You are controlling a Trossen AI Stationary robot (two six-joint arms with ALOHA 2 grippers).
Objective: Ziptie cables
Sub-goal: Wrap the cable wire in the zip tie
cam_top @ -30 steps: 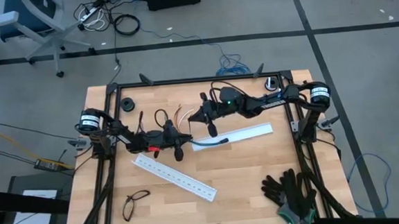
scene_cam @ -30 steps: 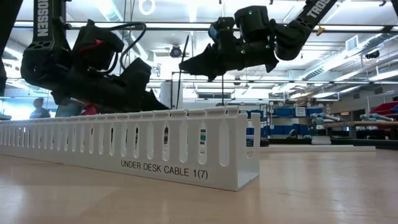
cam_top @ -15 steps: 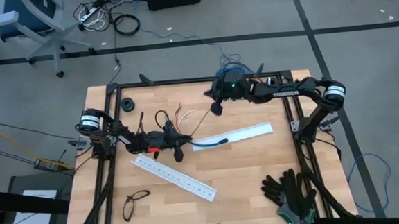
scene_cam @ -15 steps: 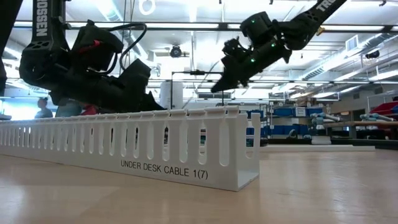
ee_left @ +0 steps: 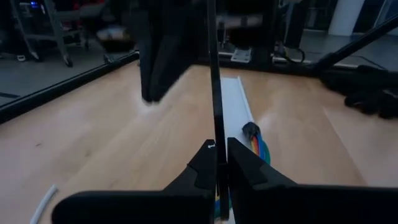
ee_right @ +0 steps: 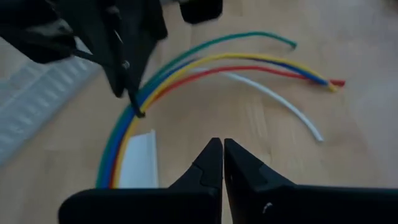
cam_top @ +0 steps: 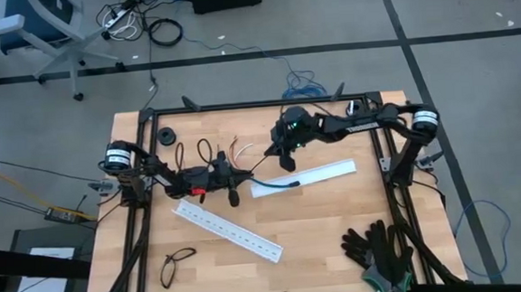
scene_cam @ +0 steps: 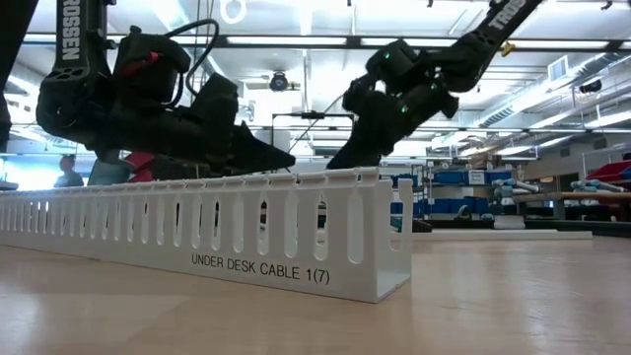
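Right pincer [cam_top: 288,161] lower, nearer cables [cam_top: 244,170]

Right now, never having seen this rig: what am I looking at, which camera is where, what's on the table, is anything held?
Two robot arms with two-finger grippers work at a wooden table. One camera looks straight down, one sits at table height, and one rides on each wrist. On the table lie the cables, a white slotted rail, a second rail, glasses and black gloves. The left gripper is shut on a thin black strip, likely a zip tie, by the cables. The right gripper, shut and empty, hovers nearby.
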